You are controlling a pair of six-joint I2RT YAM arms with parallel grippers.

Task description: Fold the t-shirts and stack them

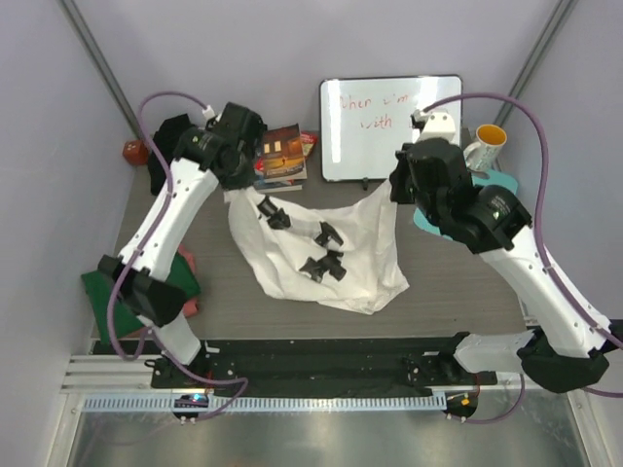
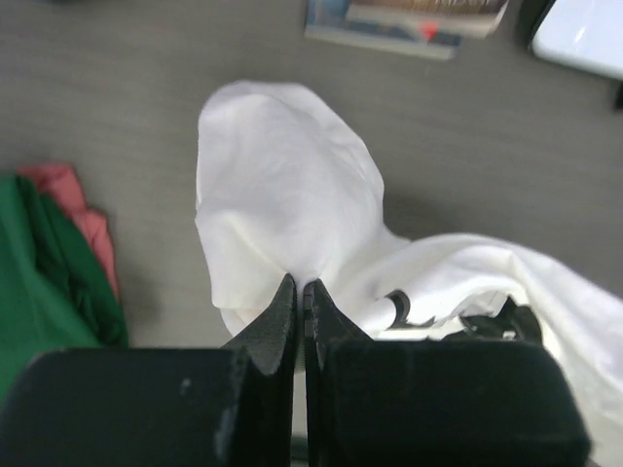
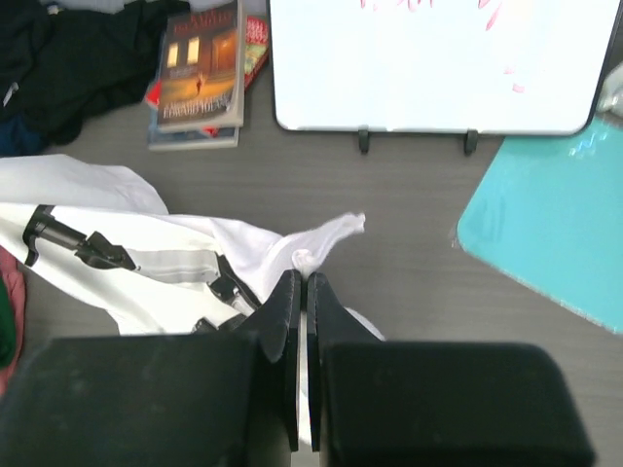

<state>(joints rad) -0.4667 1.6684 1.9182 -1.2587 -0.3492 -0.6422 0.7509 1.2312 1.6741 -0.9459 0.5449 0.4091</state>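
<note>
A white t-shirt (image 1: pixel 321 248) with black printed marks hangs stretched between both grippers over the middle of the table, and its lower part lies rumpled on the surface. My left gripper (image 1: pixel 236 192) (image 2: pixel 299 284) is shut on the shirt's far left corner (image 2: pixel 282 185). At the far right corner, my right gripper (image 1: pixel 393 197) (image 3: pixel 301 277) is pinched shut on a bunched tip of the white cloth (image 3: pixel 326 238). A dark green t-shirt (image 1: pixel 107 292) (image 2: pixel 39 292) and a salmon pink one (image 1: pixel 187 282) (image 2: pixel 73 199) lie at the table's left edge. A black t-shirt (image 1: pixel 165 146) (image 3: pixel 78 49) is heaped at the back left.
Books (image 1: pixel 282 156) (image 3: pixel 200 68) are stacked at the back, beside a small whiteboard (image 1: pixel 389 126) (image 3: pixel 438 58). A teal mat (image 1: pixel 492 180) (image 3: pixel 555 224) and a mug (image 1: pixel 484 146) sit at the back right. A small red object (image 1: pixel 134 151) is in the back left corner.
</note>
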